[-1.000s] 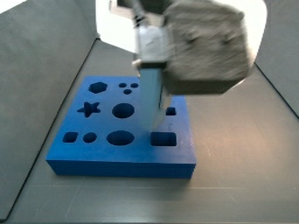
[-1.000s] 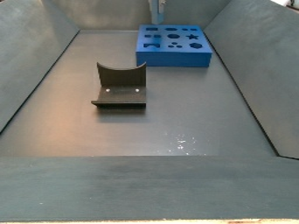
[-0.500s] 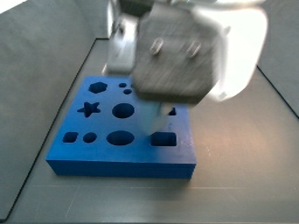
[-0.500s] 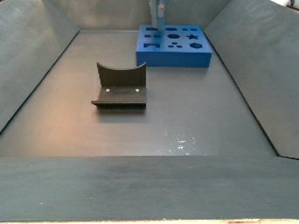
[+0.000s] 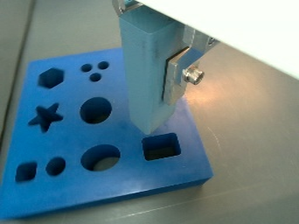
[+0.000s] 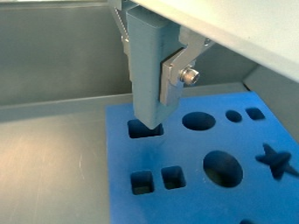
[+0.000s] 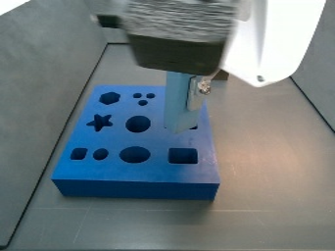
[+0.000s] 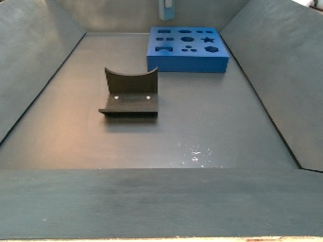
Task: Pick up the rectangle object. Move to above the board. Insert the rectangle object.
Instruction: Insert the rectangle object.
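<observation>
Nearest in a side view lies bare grey floor, and on it, well short of the work, stands the near-black block with a curved notch (image 8: pixel 128 92), its hollow facing up; it sits well apart from the board (image 8: pixel 188 49) and blocks nothing. Farther back, against the far end of the grey-walled enclosure, is that bright blue slab with its star, circles, hexagon and square cut-outs. The tool (image 6: pixel 155 59) hangs over the board's right side, its flat silver plates closed on the rectangle object (image 6: pixel 149 66), a pale blue-grey bar held upright. In both wrist views the bar's lower end sits right at a square hole; in a wrist view its tip (image 5: pixel 145 118) seems to overlap the hole beyond the larger square opening (image 5: pixel 160 147), and it appears still to hang above the mouth, though the angle leaves that uncertain. The step in hand, as I judge it, is the insertion itself: pick-up and carry are done. The next move calls for a straight, slow descent with the bar kept vertical and square to the hole's edges, since a slight twist would catch a corner on the rim. Nothing stands between bar and hole; the neighbouring holes (image 7: pixel 137 124) lie clear to the left.
</observation>
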### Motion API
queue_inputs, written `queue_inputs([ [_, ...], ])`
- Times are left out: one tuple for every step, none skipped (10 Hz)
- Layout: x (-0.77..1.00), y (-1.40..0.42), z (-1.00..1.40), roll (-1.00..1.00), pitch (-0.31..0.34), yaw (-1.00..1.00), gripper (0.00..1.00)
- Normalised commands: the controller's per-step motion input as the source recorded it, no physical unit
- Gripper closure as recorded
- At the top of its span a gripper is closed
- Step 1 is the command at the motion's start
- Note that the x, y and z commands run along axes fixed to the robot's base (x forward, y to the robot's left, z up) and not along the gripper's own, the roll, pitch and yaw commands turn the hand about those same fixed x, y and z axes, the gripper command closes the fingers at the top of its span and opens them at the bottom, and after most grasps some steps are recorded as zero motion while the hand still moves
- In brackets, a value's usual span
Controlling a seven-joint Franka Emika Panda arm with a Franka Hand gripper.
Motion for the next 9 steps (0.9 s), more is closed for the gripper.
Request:
queue_inputs([
  [0.00,0.00,0.00,-0.07,-0.086,-1.00,1.00],
  [0.00,0.00,0.00,-0.10,-0.109,-1.00,1.00],
  [0.00,-0.01,0.00,-0.11,-0.123,-1.00,1.00],
  [0.00,-0.01,0.00,-0.11,-0.126,-1.00,1.00],
  [0.00,-0.01,0.00,-0.12,-0.137,-1.00,1.00],
  [0.00,-0.01,0.00,-0.14,-0.143,-1.00,1.00],
  [0.00,-0.02,-0.07,-0.18,-0.191,-1.00,1.00],
  [-0.09,0.00,0.00,-0.16,-0.243,-0.57,1.00],
  [-0.05,0.00,0.00,-0.12,-0.160,-0.01,1.00],
])
